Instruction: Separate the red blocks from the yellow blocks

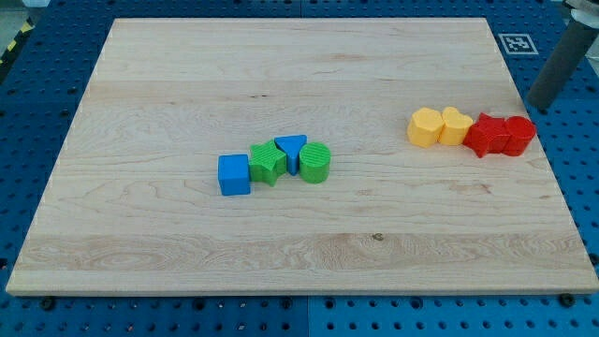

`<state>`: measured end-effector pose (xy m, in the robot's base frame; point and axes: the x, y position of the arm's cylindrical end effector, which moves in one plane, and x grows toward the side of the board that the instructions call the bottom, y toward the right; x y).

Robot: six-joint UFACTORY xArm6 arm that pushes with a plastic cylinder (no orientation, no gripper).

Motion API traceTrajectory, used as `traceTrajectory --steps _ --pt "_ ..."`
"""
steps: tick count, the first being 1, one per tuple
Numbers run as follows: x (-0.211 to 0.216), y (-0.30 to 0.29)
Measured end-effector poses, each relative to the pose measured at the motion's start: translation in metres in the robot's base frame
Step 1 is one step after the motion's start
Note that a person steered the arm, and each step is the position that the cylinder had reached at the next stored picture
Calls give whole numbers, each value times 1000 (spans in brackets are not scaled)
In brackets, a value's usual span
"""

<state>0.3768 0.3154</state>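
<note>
Two yellow blocks sit at the board's right: a yellow hexagon-like block (425, 127) and a yellow heart-like block (456, 124), touching each other. Right beside them, touching, lie two red blocks: a red star-like block (487, 136) and a red cylinder. All four form one row. My rod comes in from the view's top right, and my tip (536, 106) stands just above and to the right of the red blocks, a little apart from them.
Near the board's middle is a cluster: a blue cube (234, 174), a green star (268, 163), a blue triangle (291, 148) and a green cylinder (315, 162). The wooden board (281, 65) lies on a blue perforated table. A marker tag (517, 43) sits at the top right.
</note>
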Motion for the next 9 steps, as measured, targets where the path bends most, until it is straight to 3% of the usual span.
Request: traceTrajectory --steps 2,5,6,7,9 --pt "9 0" --pt "81 -53" --pt "28 -54" --pt "4 -88" --pt "83 -112"
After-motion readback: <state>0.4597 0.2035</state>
